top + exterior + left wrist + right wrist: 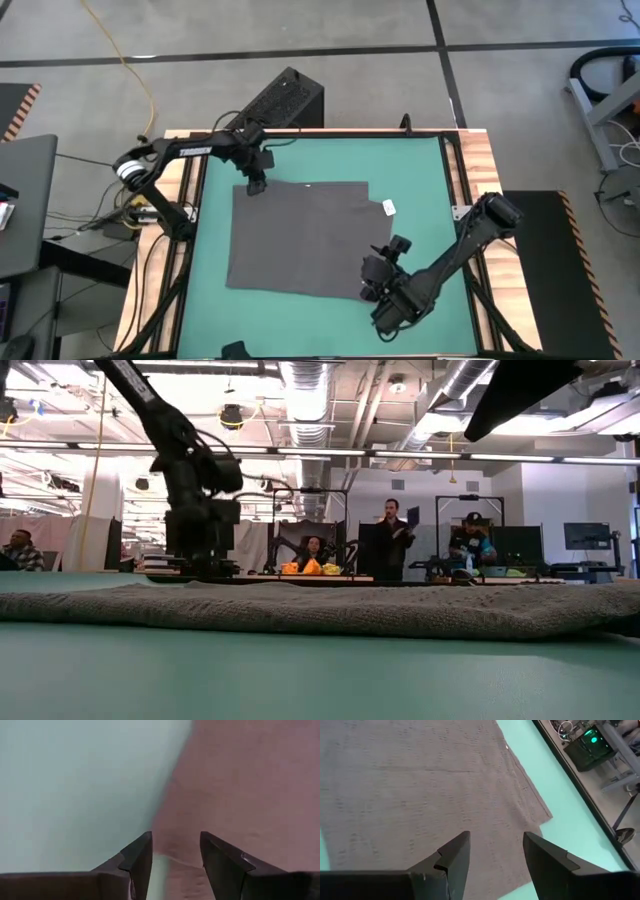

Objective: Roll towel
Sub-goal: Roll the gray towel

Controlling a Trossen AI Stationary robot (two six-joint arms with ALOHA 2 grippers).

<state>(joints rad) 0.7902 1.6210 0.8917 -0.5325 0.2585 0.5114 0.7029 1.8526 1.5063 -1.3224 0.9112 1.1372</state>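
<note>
The dark grey towel (305,238) lies spread flat on the green mat (420,165), with its small white label (389,207) at its right edge. In the low view the towel (380,608) is a low flat band. My left gripper (256,186) is open and low at the towel's far left corner (172,851); one finger stands over the mat and the other over the towel. My right gripper (372,272) is open and hovers over the towel's near right part (445,795). My left gripper's open fingers (137,857) point down and stand on either side of the towel's edge at its far left corner. I cannot tell whether they touch the towel or the mat.
Bare green mat (210,220) runs around the towel on all sides. The wooden table frame (480,160) borders the mat. A black box (285,100) stands beyond the far edge. People (392,540) are in the room behind the table.
</note>
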